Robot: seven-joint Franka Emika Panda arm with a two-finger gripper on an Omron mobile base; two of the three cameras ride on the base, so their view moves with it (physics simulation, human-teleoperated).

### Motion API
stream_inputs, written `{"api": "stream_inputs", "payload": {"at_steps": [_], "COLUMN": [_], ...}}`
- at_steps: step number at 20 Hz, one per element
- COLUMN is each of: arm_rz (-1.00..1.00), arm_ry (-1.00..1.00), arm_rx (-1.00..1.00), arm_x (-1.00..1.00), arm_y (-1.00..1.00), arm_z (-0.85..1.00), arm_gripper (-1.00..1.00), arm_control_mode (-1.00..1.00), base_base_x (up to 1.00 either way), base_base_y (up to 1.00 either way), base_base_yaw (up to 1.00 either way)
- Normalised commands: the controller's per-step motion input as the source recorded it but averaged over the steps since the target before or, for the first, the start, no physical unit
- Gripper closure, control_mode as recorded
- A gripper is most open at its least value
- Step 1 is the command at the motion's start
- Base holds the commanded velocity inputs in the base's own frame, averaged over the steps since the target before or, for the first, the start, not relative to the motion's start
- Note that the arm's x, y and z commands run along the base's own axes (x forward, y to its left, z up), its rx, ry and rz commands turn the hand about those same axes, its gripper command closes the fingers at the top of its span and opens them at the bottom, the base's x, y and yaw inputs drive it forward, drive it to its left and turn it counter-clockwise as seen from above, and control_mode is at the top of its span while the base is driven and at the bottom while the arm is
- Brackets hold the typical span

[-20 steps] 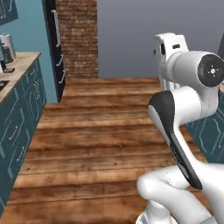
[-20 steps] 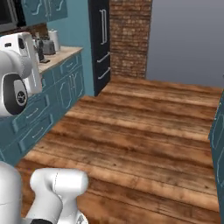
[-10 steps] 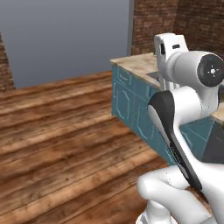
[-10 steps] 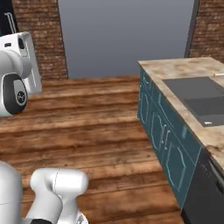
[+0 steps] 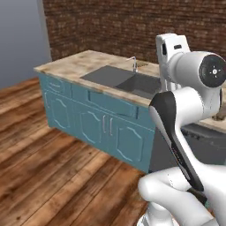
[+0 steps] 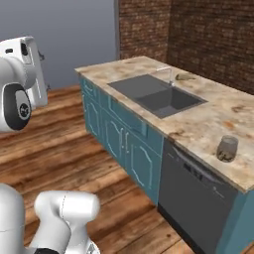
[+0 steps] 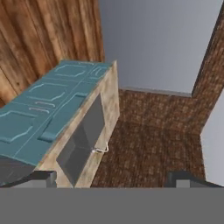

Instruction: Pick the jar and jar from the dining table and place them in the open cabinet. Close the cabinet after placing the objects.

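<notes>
The small clear jar (image 6: pixel 227 149) stands upright on the table (image 6: pixel 206 124), near the front edge and well apart from the sink (image 6: pixel 158 94), above the dark dishwasher front (image 6: pixel 196 196). It has a brownish bottom; whether its lid is on is too small to tell. The wide grey jar cannot be made out from here. The arm is held high and back from the table, and the fingers (image 7: pixel 114 178) stand wide apart with nothing between them, their two tips showing at the bottom of the hand view, which looks along the table past the faucet (image 7: pixel 101 149). Being glass, the jar is likely stiff, smooth and breakable, and probably light. A grip across its round body, below the lid, looks the safest; the squeeze should be gentle and centred, since a smooth round wall may slip sideways out of an off-centre pinch.
</notes>
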Motion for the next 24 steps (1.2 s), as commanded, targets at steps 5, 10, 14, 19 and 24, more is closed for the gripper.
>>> {"api": "stream_inputs", "payload": {"at_steps": [5,10,14,19,24], "arm_rz": [0.00,0.00,0.00,0.00,0.00], "arm_ry": [0.00,0.00,0.00,0.00,0.00], "arm_rx": [0.00,0.00,0.00,0.00,0.00], "arm_x": [0.00,0.00,0.00,0.00,0.00], "arm_y": [0.00,0.00,0.00,0.00,0.00], "arm_z": [0.00,0.00,0.00,0.00,0.00], "arm_gripper": [-1.00,-1.00,-1.00,-1.00,-1.00], "arm_control_mode": [1.00,1.00,1.00,1.00,1.00], "base_base_x": [0.10,0.44,0.66,0.78,0.63], "base_base_y": [-0.03,-0.04,-0.01,0.01,0.08], "base_base_yaw": [-0.65,-0.57,-0.46,-0.35,-0.33]}}
